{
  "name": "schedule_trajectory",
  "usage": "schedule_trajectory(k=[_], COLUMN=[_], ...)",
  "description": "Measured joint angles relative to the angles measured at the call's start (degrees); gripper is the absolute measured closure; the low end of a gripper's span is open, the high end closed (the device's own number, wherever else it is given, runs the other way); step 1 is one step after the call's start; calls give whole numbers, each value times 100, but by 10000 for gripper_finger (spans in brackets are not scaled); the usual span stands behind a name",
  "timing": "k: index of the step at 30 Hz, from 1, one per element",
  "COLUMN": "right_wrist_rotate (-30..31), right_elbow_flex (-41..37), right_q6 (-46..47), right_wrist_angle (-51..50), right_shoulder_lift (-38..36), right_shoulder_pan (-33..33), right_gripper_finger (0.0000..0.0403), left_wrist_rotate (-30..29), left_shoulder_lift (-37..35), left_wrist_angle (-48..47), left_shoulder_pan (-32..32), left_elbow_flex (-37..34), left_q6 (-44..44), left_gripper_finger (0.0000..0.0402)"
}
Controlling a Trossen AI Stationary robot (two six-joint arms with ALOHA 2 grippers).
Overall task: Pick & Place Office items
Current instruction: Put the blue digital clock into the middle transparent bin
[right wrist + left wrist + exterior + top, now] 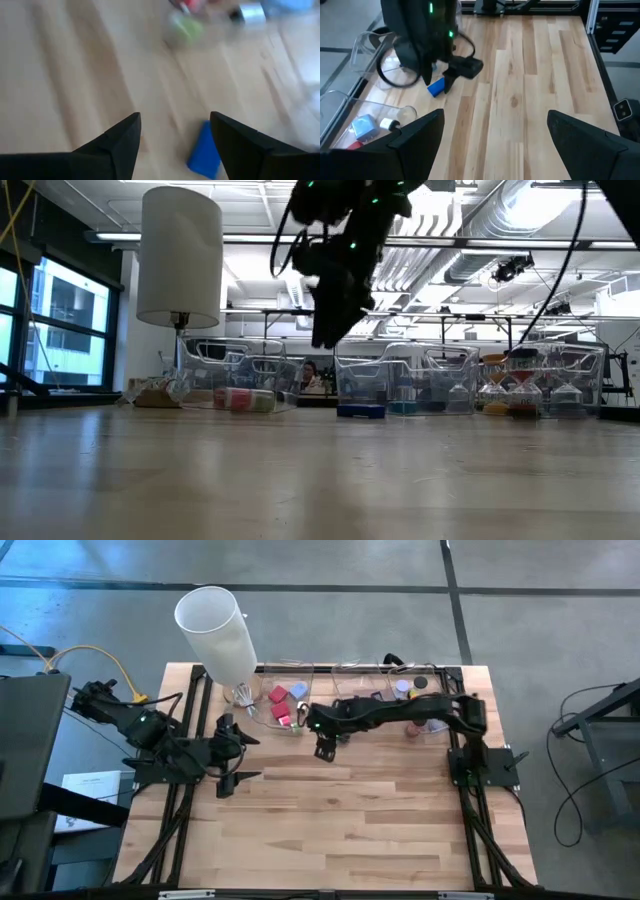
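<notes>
A dark blue flat rectangle lies flat on the wood just in front of the bins; it also shows in the right wrist view and the low view. My right gripper is open and hovers above it, off the table, near the table's far middle. Red, pink and lavender blocks lie in the left clear bin. Round discs lie in the right bin. My left gripper is open and waits at the table's left side.
A tall white cylinder stands at the far left corner. Clear plastic bins line the far edge. Bare wood stretches from the middle toward the near edge. Dark frame rails run along both sides.
</notes>
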Motion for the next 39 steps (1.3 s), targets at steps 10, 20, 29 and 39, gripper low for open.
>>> schedule_trajectory(k=[10, 20, 29, 39], right_wrist_rotate=[22, 273, 422, 370], right_elbow_flex=[917, 925, 915, 915], right_q6=[71, 514, -616, -2729], right_wrist_angle=[-1316, -1498, -1509, -1633], right_shoulder_lift=[1008, 1036, 1090, 1090], right_shoulder_pan=[-255, -380, -273, -192], right_gripper_finger=[168, 168, 168, 168], left_wrist_rotate=[-49, -46, -45, -43], left_shoulder_lift=[0, 0, 2, 2], left_wrist_angle=[-75, -107, -105, -80], left_shoulder_pan=[-18, -18, -18, -14], left_elbow_flex=[0, 0, 0, 0], left_q6=[0, 63, 47, -110], left_gripper_finger=[57, 57, 57, 57])
